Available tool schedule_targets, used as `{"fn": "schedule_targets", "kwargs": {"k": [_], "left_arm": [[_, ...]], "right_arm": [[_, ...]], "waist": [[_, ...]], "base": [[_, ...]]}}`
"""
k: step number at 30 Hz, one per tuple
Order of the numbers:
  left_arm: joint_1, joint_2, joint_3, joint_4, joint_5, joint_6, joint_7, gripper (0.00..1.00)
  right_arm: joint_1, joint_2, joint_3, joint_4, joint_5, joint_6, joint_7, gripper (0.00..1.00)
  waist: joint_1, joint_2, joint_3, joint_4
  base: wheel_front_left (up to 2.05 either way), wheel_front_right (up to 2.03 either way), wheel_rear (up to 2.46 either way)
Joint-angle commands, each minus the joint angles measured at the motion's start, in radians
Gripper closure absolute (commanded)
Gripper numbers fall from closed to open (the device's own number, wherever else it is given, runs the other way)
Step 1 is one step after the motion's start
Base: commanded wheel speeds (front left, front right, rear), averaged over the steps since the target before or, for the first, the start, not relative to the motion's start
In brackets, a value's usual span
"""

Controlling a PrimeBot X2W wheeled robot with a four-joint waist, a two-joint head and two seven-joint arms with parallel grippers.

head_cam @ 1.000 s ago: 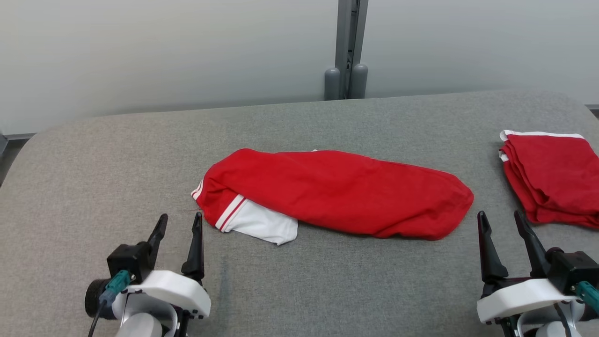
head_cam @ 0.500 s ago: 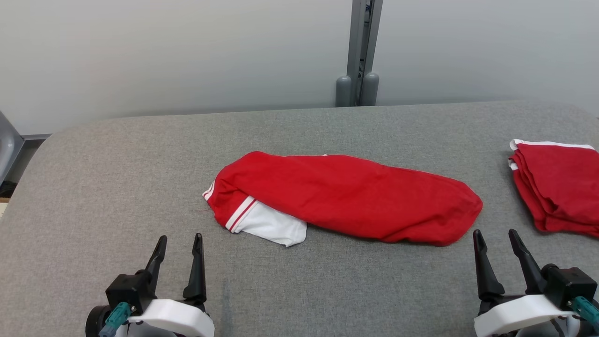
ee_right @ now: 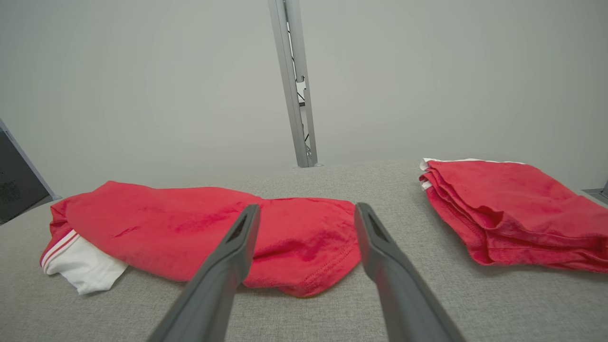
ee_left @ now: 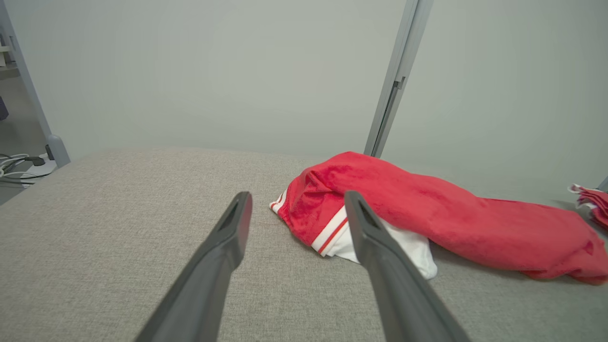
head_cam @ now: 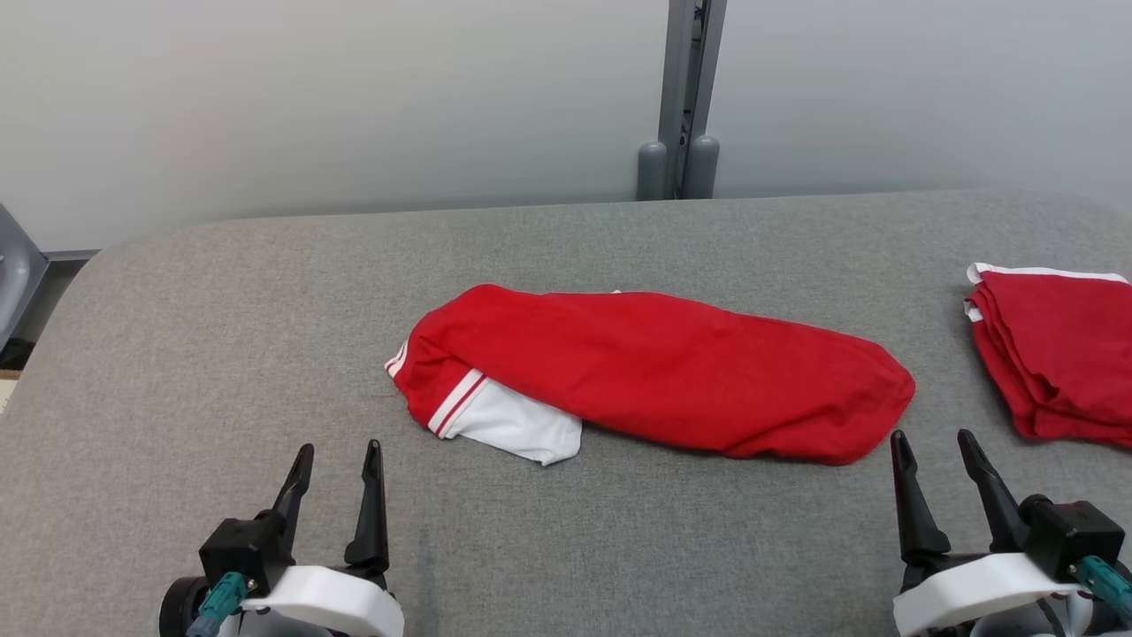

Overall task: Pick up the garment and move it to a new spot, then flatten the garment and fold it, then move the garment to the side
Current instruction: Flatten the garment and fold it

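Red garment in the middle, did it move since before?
No. The red garment keeps its spot against the folded stack and grey post; only the camera shifted.

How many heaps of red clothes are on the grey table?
2 heaps: a rumpled red garment in the middle, a folded red stack at the right edge. The stack may hide several pieces.

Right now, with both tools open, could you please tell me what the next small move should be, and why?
I would probably bring both forward onto the crumpled red garment with a white sleeve: the left tool sits open short of its white-sleeved end, the right tool open short of its red end; neither holds anything.
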Motion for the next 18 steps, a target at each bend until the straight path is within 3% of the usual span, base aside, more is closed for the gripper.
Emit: {"fn": "schedule_targets", "kwargs": {"k": [1,12,18], "left_arm": [[-0.003,0.002,0.004,0.0,0.004,-0.001,-0.001,0.0],[-0.013,0.001,0.002,-0.002,-0.002,-0.001,-0.001,0.0],[-0.018,0.001,-0.013,-0.003,-0.006,0.006,-0.001,0.0]], "right_arm": [[-0.007,-0.006,-0.001,0.001,-0.002,0.0,-0.006,0.0],[-0.02,-0.006,0.012,0.004,-0.009,0.0,-0.008,0.0],[-0.036,-0.005,0.041,0.042,-0.071,0.0,0.035,0.0]], "waist": [[0.0,0.0,0.001,0.001],[0.0,0.0,0.009,0.016],[0.0,0.0,0.022,0.032]], "base": [[0.0,0.0,0.0],[0.0,0.0,0.0],[0.0,0.0,0.0]]}}
